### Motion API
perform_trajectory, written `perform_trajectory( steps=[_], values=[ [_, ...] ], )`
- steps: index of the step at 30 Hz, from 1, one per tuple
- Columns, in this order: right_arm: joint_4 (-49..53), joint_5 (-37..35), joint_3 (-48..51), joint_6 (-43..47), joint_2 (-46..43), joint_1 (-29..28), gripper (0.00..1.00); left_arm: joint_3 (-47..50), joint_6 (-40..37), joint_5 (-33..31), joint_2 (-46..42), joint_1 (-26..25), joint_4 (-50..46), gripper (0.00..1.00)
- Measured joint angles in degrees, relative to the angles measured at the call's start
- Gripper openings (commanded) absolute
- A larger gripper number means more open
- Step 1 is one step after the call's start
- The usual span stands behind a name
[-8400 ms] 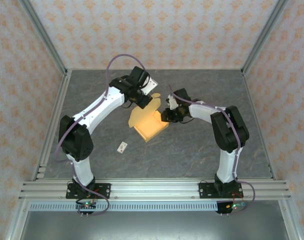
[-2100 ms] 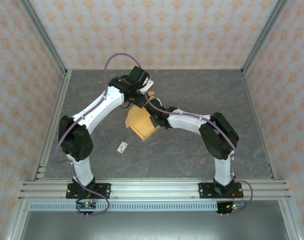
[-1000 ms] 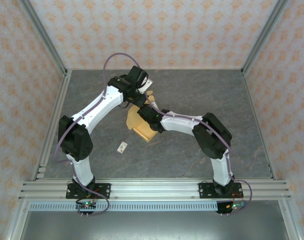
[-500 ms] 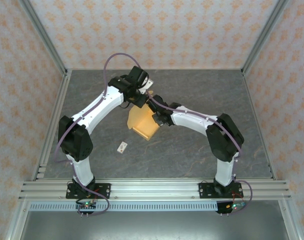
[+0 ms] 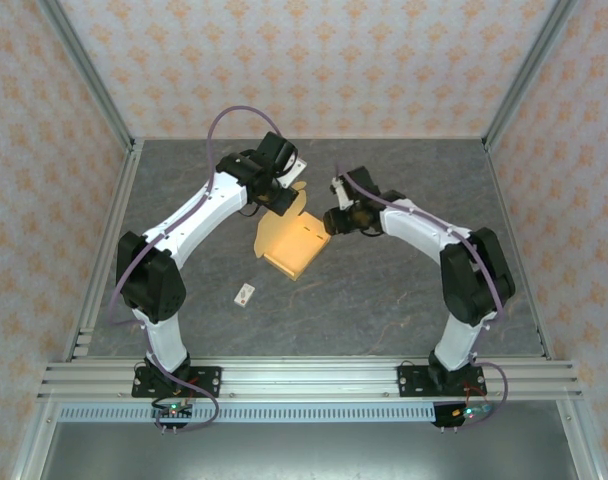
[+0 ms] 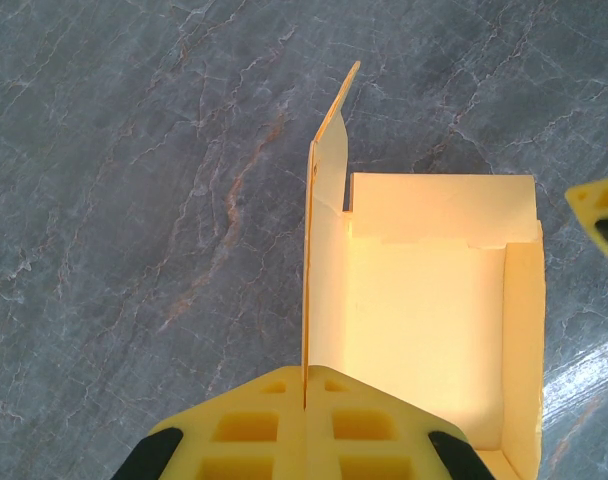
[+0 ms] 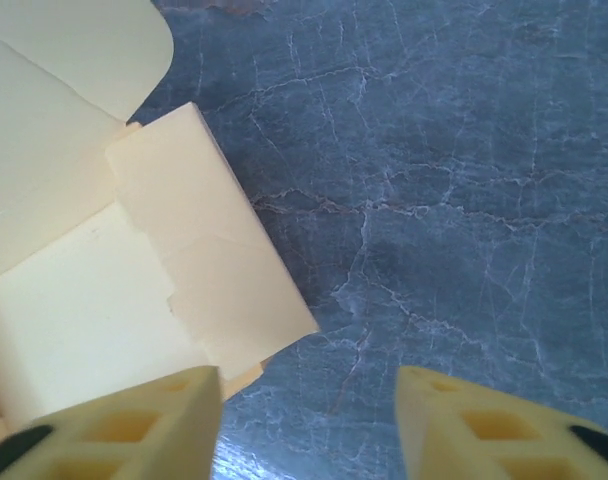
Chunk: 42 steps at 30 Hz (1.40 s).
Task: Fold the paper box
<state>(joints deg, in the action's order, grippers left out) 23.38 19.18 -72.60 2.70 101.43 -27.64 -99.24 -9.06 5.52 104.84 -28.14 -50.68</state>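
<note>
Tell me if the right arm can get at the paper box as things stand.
Probably yes: the right gripper hangs open right at the paper box's edge; the left gripper pinches only its opposite side.

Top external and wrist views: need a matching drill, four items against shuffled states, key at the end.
Items
1. left gripper
2. right gripper
3. paper box
4. white tag

States
A. open, at the box's edge
B. lying by itself on the table, apart from the box
C. shut on an upright panel of the box
D. partly folded, top open

Pairs: 1-C, 2-A, 3-D, 4-B
</note>
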Motion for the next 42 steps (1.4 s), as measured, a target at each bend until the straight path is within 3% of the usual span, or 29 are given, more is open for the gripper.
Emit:
perform_trajectory(
  steps=[4, 8, 14, 20, 31, 42],
  values=[
    [-0.68, 10.62, -2.97, -0.92, 5.03, 4.13, 0.67, 0.0, 0.0, 0.0, 0.0, 0.0, 0.0, 0.0],
    [0.0, 18.58, -7.78, -0.87, 12.07, 6.27, 0.68, 0.0, 0.0, 0.0, 0.0, 0.0, 0.0, 0.0],
    [1.44, 26.36, -12.59, 0.0, 19.17, 6.43, 0.56, 0.0, 0.0, 0.0, 0.0, 0.0, 0.0, 0.0],
    [1.46, 31.5, -13.09, 0.24, 20.59, 6.47, 0.39, 0.0, -0.02, 0.0, 0.0, 0.0, 0.0, 0.0],
    [1.73, 29.42, -13.07, 1.25, 20.52, 5.09, 0.31, 0.0, -0.02, 0.04, 0.0, 0.0, 0.0, 0.0],
    [0.76, 15.15, -10.21, 2.78, 17.03, 0.42, 0.21, 0.0, -0.02, 0.22, 0.0, 0.0, 0.02, 0.0]
  ],
)
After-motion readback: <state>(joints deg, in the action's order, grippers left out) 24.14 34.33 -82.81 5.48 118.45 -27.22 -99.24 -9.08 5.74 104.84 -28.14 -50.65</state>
